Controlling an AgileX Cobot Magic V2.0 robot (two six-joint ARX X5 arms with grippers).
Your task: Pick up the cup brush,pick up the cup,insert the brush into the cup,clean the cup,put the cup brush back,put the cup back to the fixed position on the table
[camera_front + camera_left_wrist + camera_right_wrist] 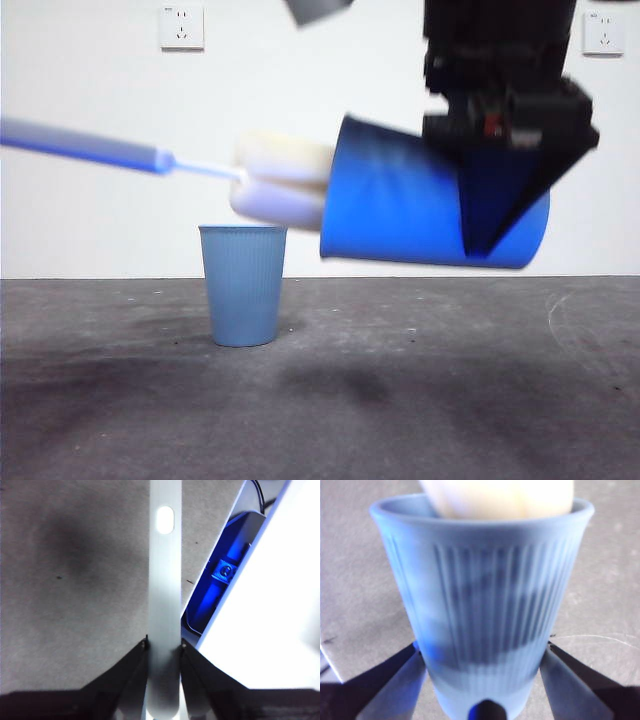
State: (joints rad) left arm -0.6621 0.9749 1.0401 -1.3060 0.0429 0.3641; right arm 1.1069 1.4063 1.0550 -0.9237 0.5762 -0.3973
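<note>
My right gripper is shut on a blue ribbed cup and holds it on its side in the air, mouth to the left. In the right wrist view the cup sits between my jaws. My left gripper is shut on the cup brush's grey handle. In the front view the handle comes in from the left, and the cream sponge head sits at the cup's mouth, partly inside; it also shows in the right wrist view. The left gripper itself is out of the front view.
A second, identical blue cup stands upright on the dark grey table, below the sponge head. White wall with two sockets behind. In the left wrist view a white edge and a blue-lit box lie beside the table.
</note>
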